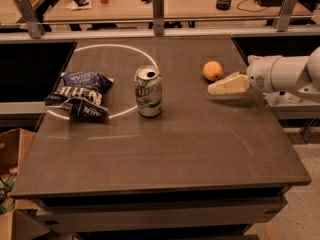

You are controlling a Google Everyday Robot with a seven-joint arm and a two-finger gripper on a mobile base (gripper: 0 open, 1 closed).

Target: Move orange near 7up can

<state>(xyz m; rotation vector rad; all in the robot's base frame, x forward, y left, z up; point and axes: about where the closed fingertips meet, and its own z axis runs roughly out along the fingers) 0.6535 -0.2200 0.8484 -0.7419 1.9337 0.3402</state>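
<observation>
The orange [213, 70] lies on the dark table towards the back right. The 7up can [148, 91] stands upright near the table's middle, left of the orange, on the edge of a white ring marked on the top. My gripper [214, 88] comes in from the right on a white arm, low over the table. Its cream fingertips point left and sit just right of and in front of the orange, a small gap away. It holds nothing.
A dark blue chip bag [77, 95] lies crumpled left of the can. The table [165, 149] has a rail with metal posts along its back. A desk with a cup and clutter lies behind. A cardboard box [12, 154] stands on the floor at left.
</observation>
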